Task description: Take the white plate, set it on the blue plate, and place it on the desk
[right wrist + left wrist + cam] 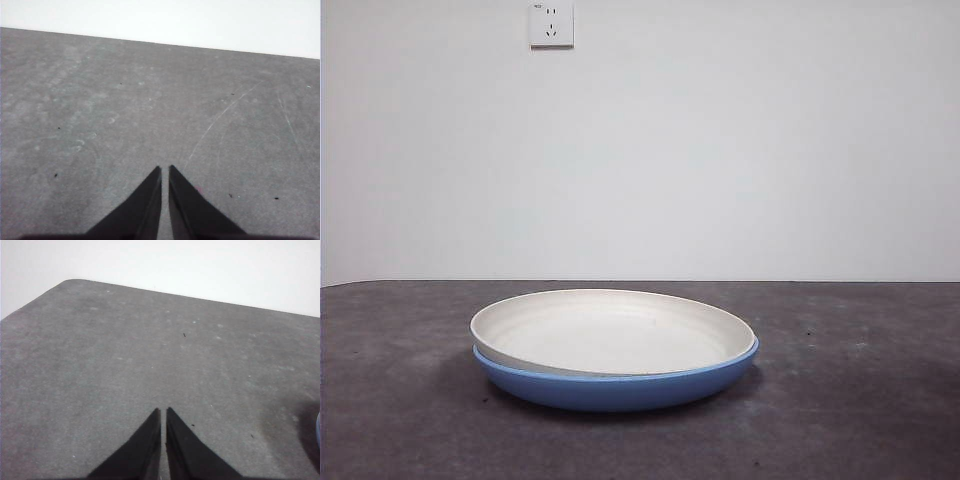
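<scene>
The white plate (610,332) sits nested in the blue plate (620,385), low and centre in the front view, its left rim lifted slightly above the blue rim. Both rest on the desk (860,400). A wall socket (551,25) shows at the upper left of centre. My left hand (163,410) hangs over bare desk, jaws closed almost tip to tip, gripping nothing. My right hand (165,167) hangs likewise over bare desk, jaws pressed nearly together and empty
</scene>
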Robot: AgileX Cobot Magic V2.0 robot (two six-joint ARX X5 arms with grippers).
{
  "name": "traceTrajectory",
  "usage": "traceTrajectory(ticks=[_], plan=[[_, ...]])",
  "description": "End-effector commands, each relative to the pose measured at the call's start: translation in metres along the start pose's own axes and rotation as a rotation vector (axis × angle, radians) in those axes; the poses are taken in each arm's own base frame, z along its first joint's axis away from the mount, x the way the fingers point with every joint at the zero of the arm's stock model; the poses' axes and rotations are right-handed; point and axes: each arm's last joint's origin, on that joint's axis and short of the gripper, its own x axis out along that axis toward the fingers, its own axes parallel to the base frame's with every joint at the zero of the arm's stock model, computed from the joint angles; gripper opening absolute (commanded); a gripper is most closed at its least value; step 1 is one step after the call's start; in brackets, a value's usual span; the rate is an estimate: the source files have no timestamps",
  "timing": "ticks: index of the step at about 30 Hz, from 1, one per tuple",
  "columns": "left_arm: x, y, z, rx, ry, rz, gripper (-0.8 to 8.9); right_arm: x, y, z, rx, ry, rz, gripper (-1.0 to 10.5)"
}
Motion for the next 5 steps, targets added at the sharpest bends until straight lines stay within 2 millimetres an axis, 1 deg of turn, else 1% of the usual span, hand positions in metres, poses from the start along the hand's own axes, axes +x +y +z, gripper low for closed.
traceTrajectory(ticks=[1, 5], plan=[[0.0019, 0.0015, -0.0072, 0.008, 0.024, 0.012, 0.19, 0.0008, 0.0004, -0.0022, 0.017, 0.001, 0.003, 0.2], [0.0019, 0.0015, -0.0072, 0.007, 0.024, 0.012, 0.19, 0.0008, 0.0003, -0.0021, 0.017, -0.001, 0.003, 0.2]])
